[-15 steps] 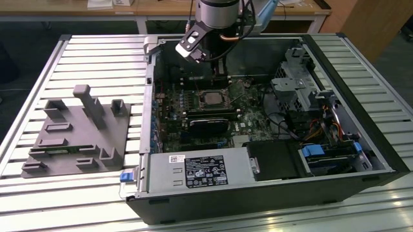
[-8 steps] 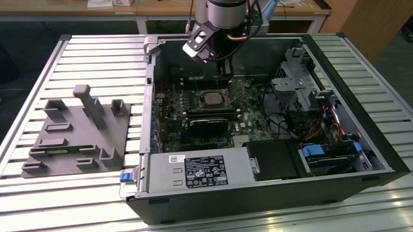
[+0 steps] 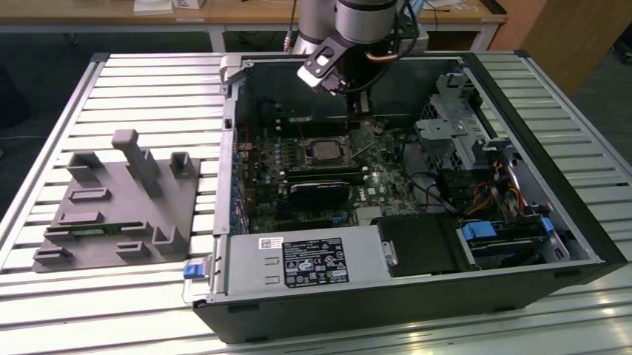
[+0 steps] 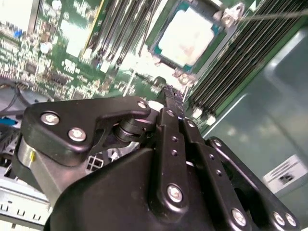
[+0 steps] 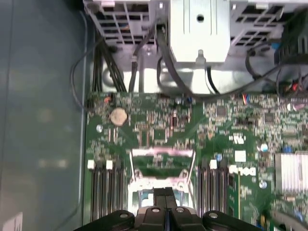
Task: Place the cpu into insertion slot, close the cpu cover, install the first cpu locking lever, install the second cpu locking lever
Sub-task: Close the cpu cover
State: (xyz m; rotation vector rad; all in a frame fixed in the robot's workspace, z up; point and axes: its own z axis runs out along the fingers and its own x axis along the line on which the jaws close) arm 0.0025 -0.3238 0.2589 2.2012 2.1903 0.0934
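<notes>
The silver-grey square cpu (image 4: 187, 36) lies seated in the black-rimmed square insertion slot (image 4: 220, 29), so placing looks done. The black gripper (image 5: 166, 193) hovers just above it, its claw pressed together and empty, likely to push the apparently raised shiny metal cpu cover (image 5: 161, 153) down.

Even overhead light fills the exterior view, laying white glare on the slatted table (image 3: 434, 336) around the motherboard (image 3: 380, 185), which lies dimmer in the shade of the case walls (image 3: 395, 78). In the second wrist view the cpu (image 4: 190, 38) on the motherboard is washed pale by reflection. In the first wrist view a silver bracket (image 5: 199, 29) just beyond the motherboard burns near white.
</notes>
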